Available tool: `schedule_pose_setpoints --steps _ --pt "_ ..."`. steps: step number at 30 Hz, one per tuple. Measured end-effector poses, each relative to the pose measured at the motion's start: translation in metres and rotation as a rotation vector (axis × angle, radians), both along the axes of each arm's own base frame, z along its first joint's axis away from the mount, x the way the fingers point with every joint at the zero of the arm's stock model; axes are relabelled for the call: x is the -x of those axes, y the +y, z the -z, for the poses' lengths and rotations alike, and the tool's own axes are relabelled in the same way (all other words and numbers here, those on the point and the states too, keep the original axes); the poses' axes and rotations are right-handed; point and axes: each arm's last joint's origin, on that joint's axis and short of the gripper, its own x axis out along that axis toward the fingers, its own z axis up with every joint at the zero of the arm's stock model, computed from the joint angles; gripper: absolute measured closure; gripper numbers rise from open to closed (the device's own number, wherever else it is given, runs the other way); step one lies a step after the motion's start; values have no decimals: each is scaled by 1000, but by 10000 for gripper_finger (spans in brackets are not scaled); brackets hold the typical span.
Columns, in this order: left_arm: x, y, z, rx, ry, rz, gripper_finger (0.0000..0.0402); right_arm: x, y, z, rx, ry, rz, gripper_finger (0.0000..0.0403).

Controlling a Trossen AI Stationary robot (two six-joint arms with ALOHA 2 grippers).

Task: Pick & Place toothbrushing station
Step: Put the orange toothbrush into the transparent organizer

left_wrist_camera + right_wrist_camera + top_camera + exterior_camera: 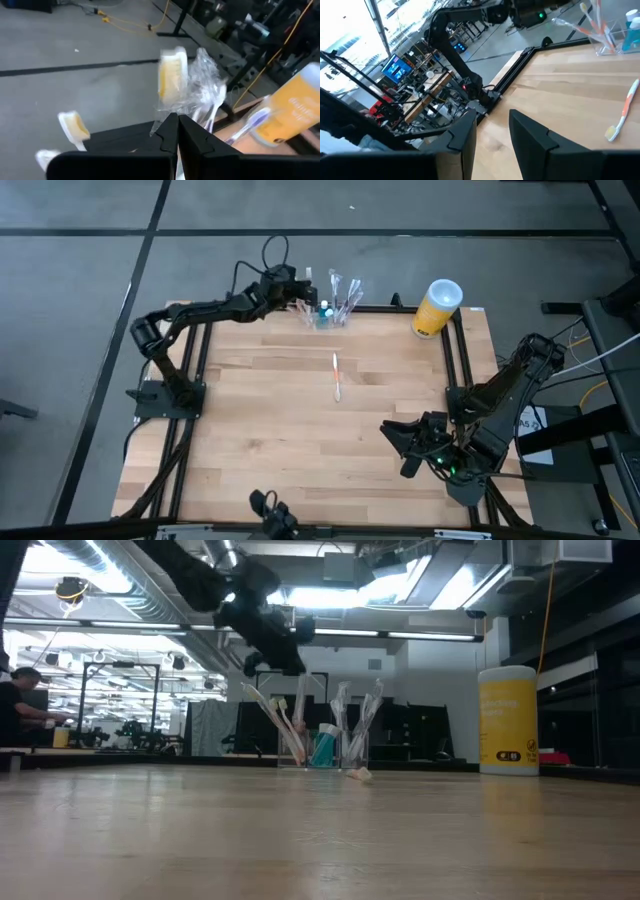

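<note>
Left gripper [300, 288]: closed, empty, above the toothbrushing station [328, 316] at the table's [280, 440] far edge.
Right gripper [400, 448]: parted, empty (waiting near the right edge).
Tip: reopen before descending on the loose toothbrush [336, 376] mid-table.

- Both arms: dark, near-black links with rounded joint housings, each on a flat black base plate bolted to the black frame.
- left gripper [177, 135]: two matte black wedge fingers with angular tips.
- right gripper [492, 137]: same black fingers, flat slab shape.
- Right arm: green indicator light near the wrist (thin cables trail off its base).
- Left arm: black cable looped above the wrist.
</note>
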Motion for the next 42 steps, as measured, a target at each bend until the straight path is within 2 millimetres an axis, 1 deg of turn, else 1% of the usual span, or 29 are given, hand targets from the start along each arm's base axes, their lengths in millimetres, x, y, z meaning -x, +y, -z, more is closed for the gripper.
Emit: schedule_pose_setpoints --steps 3,8,11,16,18,31,42 --pt "-6 4 13 2 21 4 401 -3 -2 0 0 1 11 284" --pt "-9 6 23 -2 70 0 400 -5 -5 0 -5 6 14 284" --pt "-10 5 21 -42 90 -25 400 -5 -5 0 -3 4 18 284" --pt "-10 7 11 -69 -11 -36 400 -5 -5 0 4 3 25 284" --pt "-9 7 9 -77 -15 -41 400 -5 -5 1 5 4 25 284" --pt "-8 7 10 -130 74 -82 400 -5 -6 2 -4 3 28 284" --pt "-4 9 13 -131 129 -105 400 -4 -6 2 -15 -1 30 284"
